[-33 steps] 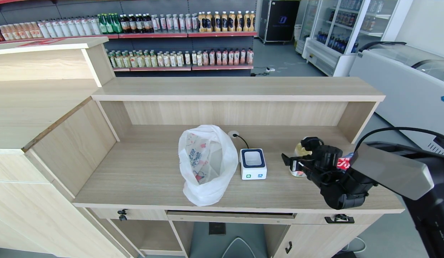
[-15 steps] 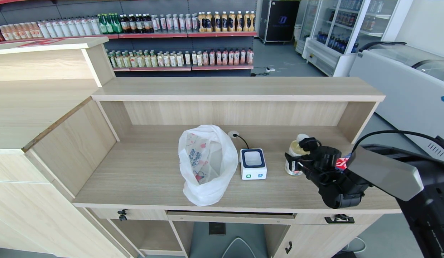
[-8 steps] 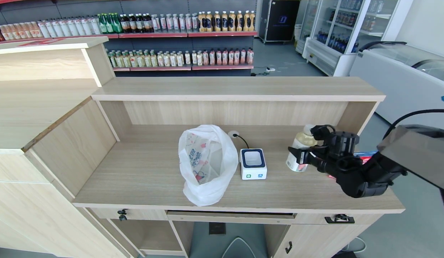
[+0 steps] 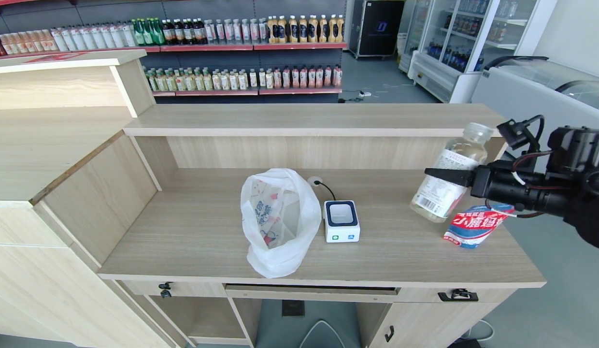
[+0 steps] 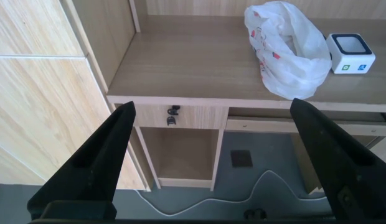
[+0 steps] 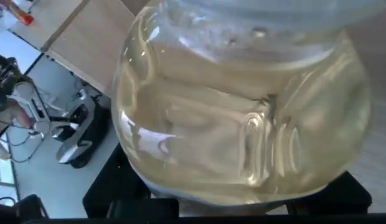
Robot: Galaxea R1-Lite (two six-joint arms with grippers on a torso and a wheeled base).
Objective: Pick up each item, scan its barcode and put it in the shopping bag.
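Above the counter [image 4: 377, 251], your right gripper [image 4: 449, 178] clamps a tilted clear bottle [image 4: 435, 195], its white barcode label showing; your left gripper [image 5: 211, 112] gapes wide, empty.

bottle [image 6: 243, 124] right up close, pale yellowish liquid sloshing inside clear ribbed plastic. dark fingers [image 6: 115, 196] pressed on either side. bit of wood counter [image 6: 75, 37] and grey floor [image 6: 50, 177] behind.
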